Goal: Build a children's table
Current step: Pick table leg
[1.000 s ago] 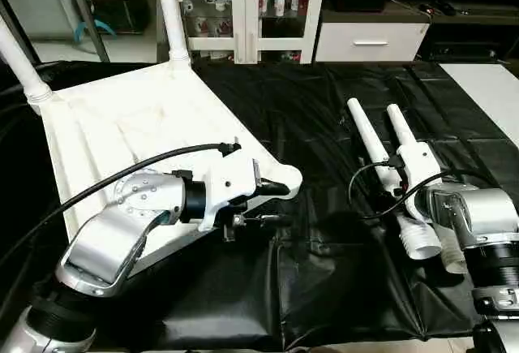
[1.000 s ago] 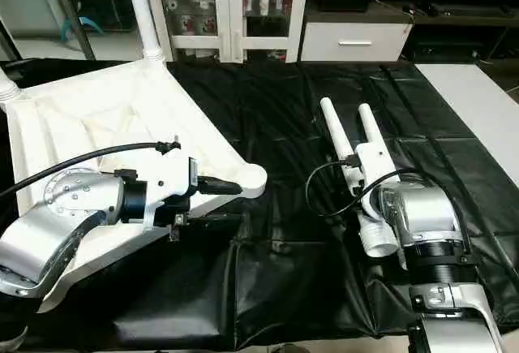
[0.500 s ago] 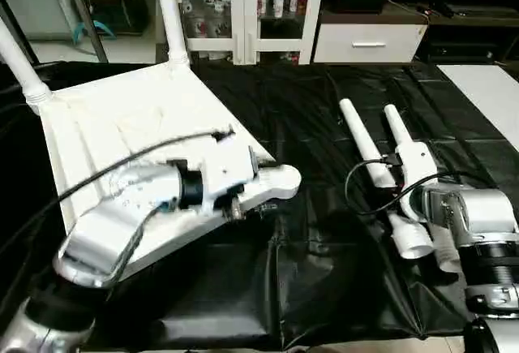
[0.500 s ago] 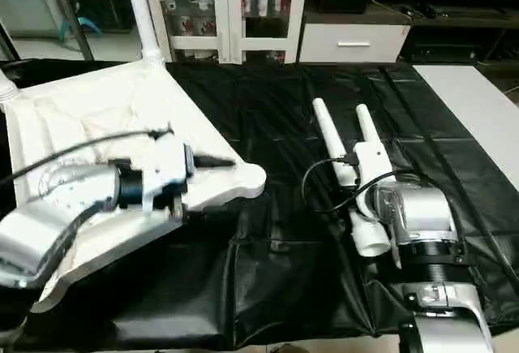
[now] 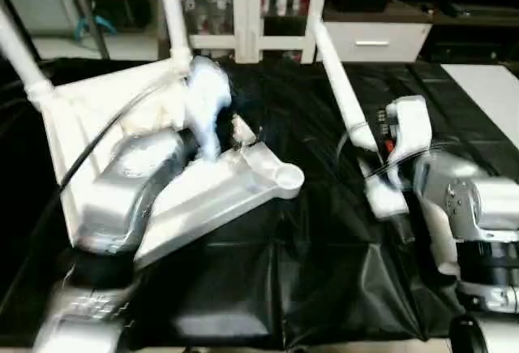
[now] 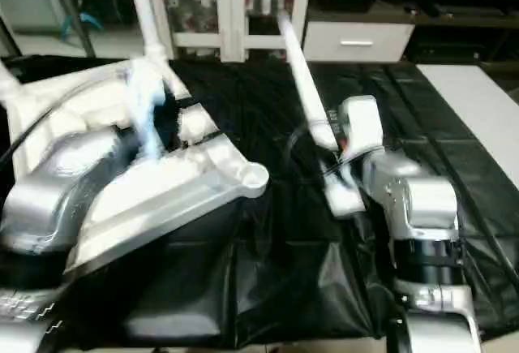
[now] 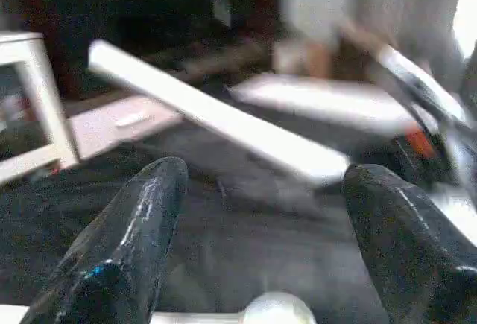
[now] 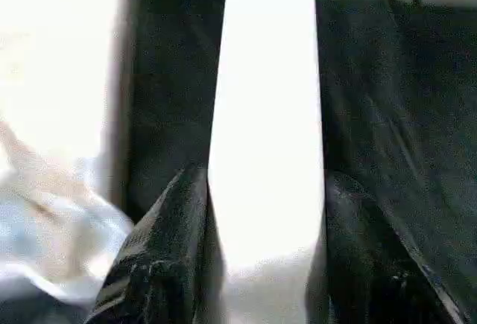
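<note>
— Where is the tabletop?
— The tabletop (image 5: 203, 191) lies underside up on the black sheet (image 5: 324, 272), two legs already standing in its far corners.
— And the right gripper (image 8: 261, 264)?
— Clamped around a white leg (image 5: 340, 85), lifted at a slant above the sheet.
— The left gripper (image 7: 261, 264)?
— Fingers spread wide, holding nothing, over the tabletop's near corner.

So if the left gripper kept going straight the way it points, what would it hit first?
Probably the white table leg that the right gripper holds; it crosses just ahead of the open left gripper, though depth is unclear.
</note>
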Tool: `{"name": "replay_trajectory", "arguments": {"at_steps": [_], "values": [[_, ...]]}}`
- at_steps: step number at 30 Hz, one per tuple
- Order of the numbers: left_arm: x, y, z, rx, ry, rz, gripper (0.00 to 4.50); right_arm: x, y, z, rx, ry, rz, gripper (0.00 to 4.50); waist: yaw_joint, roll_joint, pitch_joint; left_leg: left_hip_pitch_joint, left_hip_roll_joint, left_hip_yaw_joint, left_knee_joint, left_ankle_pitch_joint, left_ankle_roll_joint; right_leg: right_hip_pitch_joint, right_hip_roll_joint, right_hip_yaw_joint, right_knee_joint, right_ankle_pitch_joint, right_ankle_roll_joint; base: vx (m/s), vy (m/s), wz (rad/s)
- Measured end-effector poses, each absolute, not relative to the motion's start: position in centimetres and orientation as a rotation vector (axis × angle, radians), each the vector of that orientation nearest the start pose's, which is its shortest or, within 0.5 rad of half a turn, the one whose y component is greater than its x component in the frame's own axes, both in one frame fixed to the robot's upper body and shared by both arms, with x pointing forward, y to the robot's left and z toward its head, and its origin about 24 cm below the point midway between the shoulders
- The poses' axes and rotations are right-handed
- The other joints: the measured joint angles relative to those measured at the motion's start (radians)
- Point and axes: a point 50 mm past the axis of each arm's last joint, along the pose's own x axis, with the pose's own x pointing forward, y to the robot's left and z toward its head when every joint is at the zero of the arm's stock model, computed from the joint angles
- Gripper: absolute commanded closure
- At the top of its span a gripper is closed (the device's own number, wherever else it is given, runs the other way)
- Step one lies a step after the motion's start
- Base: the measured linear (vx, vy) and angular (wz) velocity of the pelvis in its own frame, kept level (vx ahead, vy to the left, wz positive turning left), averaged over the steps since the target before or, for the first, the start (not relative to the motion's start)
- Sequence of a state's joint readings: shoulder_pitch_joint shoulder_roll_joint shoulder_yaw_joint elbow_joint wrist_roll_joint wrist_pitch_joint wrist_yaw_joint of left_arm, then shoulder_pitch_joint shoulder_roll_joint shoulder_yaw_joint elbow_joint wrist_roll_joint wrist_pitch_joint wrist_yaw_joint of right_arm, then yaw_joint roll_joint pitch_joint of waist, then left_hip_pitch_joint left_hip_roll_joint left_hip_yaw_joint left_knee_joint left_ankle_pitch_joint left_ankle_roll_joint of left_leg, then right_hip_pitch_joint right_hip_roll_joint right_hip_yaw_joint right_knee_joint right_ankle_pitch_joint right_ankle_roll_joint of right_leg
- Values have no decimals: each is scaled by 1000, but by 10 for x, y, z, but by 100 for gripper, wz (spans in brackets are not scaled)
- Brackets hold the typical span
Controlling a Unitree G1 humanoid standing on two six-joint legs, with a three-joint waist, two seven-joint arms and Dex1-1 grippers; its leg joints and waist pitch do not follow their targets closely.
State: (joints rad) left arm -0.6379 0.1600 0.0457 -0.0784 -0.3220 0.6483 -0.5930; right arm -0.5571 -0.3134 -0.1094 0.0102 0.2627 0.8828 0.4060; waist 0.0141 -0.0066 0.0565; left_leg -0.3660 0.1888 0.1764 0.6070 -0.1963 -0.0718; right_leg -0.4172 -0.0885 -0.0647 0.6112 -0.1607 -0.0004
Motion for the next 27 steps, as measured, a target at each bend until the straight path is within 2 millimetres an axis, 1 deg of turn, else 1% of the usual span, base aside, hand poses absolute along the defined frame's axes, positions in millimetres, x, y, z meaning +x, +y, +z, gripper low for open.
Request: {"name": "replay_trajectory", "arguments": {"at_steps": [1, 3, 4, 7, 10, 15, 18, 21, 22, 23, 25, 27], "values": [[326, 95, 194, -140, -68, -837, 74, 329, -159, 143, 14, 272, 490, 270, 2, -3, 0, -1, 0, 0, 0, 0, 0, 0, 0, 0, 0, 0, 0, 0, 0, 0], [327, 86, 199, -220, -66, -855, 74, 326, -145, 152, -41, 196, 559, 270, 5, -7, 0, -1, 1, 0, 0, 0, 0, -2, 0, 0, 0, 0, 0, 0, 0, 0], [330, 80, 200, -271, -50, -857, 74, 325, -136, 156, -76, 156, 590, 270, 10, -7, 0, -2, 1, 0, 0, 0, 1, -2, 0, -1, 0, 0, 0, 0, 0, 0], [335, 78, 197, -350, -10, -830, 74, 322, -121, 158, -98, 108, 629, 270, 19, -8, 1, -2, 1, 0, 0, 0, 1, -2, 0, -1, -1, 0, 0, 0, 0, 0], [341, 81, 191, -402, 32, -775, 74, 320, -114, 162, -84, 59, 620, 270, 24, -10, 2, -2, 1, 0, 1, 0, 1, -2, 0, -1, -1, 0, 0, 0, 0, 0], [344, 81, 196, -522, 40, -746, 74, 314, -104, 169, -88, -15, 647, 270, 26, -11, 2, -3, 0, -1, 1, -1, 1, -2, 0, -1, -1, 0, 0, 0, 0, 0], [346, 80, 201, -586, 32, -746, 74, 309, -100, 164, -106, -18, 666, 270, 26, -10, 2, -3, 0, -1, 1, -1, 1, -2, 0, -1, -2, 0, 0, 0, 0, 0], [347, 83, 200, -670, 33, -741, 74, 306, -96, 159, -160, -15, 682, 270, 24, -11, 2, -3, 0, -1, 1, -1, 1, -2, 0, -1, -1, 0, 0, 0, 0, 0], [347, 84, 199, -694, 36, -747, 102, 306, -97, 158, -188, -22, 681, 270, 24, -11, 3, -3, 0, -1, 1, -1, 1, -1, 0, -1, -1, 0, 0, 0, 0, 0], [346, 84, 199, -707, 41, -751, 110, 305, -97, 157, -197, -25, 680, 270, 24, -11, 3, -3, 0, -1, 1, -1, 1, -1, 0, -1, -1, 0, 0, 0, 0, 0], [346, 85, 197, -721, 61, -745, 110, 304, -96, 156, -208, -30, 680, 270, 23, -11, 3, -3, 0, -1, 1, -1, 1, -2, 0, -1, -1, 0, 0, 0, 0, 0], [346, 85, 197, -724, 74, -741, 145, 304, -96, 155, -212, -30, 677, 270, 24, -11, 3, -3, 0, -1, 1, -1, 1, -1, 0, -1, -1, 0, 1, 0, 0, 0]]}}
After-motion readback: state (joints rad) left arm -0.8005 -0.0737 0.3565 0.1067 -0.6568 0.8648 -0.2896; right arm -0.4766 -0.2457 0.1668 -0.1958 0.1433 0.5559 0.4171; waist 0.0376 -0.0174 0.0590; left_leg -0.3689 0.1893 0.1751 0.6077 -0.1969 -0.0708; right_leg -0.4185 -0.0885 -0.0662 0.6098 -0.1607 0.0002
